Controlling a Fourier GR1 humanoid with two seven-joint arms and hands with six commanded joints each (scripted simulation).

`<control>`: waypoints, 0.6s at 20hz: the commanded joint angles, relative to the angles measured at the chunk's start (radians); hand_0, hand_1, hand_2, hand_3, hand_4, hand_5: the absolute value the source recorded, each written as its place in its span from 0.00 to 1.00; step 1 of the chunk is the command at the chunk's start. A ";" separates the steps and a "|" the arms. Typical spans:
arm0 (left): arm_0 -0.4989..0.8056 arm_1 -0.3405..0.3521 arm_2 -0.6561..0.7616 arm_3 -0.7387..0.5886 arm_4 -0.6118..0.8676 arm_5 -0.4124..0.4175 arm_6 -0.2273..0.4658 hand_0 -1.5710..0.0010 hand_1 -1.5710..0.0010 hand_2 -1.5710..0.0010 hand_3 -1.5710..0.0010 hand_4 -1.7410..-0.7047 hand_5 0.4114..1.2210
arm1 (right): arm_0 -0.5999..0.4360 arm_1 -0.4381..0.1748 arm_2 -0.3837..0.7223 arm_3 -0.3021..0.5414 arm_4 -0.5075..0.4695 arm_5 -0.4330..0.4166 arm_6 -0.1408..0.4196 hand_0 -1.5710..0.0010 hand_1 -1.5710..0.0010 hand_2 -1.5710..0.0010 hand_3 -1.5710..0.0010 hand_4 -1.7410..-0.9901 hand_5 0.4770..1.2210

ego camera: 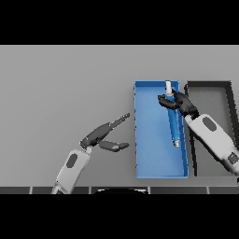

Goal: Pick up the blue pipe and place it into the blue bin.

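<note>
Left hand (100, 134) sits low on the grey table (60, 88), fingers straight and spread, thumb apart, holding nothing. Plenty of bare table around it. Right hand (179, 103) is over the blue bin (140, 140), fingers curled round the blue pipe (173, 126). Pipe is a slim rod, white-tipped at the far end, slightly tilted, lying along the bin's right side close to the wall. Bin is a flat, long rectangle with thin walls. Black bin (210, 84) sits just beside it on the right.

Even, soft light, no glare.
The grey table (65, 84) is lit flat; it darkens slightly toward 6 o'clock; shadows are faint.
</note>
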 commanded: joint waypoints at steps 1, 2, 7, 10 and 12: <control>0.003 -0.003 -0.004 0.003 -0.003 0.001 -0.004 1.00 1.00 1.00 1.00 0.79 0.10 | -0.011 -0.008 0.035 -0.010 0.000 0.016 0.000 0.86 0.86 0.87 0.96 0.68 0.59; 0.009 0.004 0.000 -0.010 0.000 0.003 -0.008 1.00 1.00 1.00 1.00 0.79 0.10 | -0.027 -0.023 0.070 -0.014 -0.004 0.029 0.000 0.88 0.89 0.89 0.97 0.69 0.53; 0.005 0.007 0.003 -0.013 0.005 -0.002 0.008 1.00 1.00 1.00 1.00 0.78 0.10 | -0.077 -0.045 0.162 0.006 -0.015 0.066 0.000 0.96 0.96 0.97 0.99 0.80 0.38; 0.000 0.001 0.001 0.006 -0.003 0.003 0.001 1.00 1.00 1.00 1.00 0.78 0.11 | -0.079 -0.056 0.184 -0.001 -0.008 0.084 -0.004 0.98 0.98 0.98 0.99 0.86 0.33; 0.000 0.004 0.006 0.000 0.009 -0.003 0.004 1.00 1.00 1.00 1.00 0.78 0.10 | -0.079 -0.063 0.190 -0.009 0.002 0.103 -0.020 0.99 0.99 0.99 1.00 0.87 0.32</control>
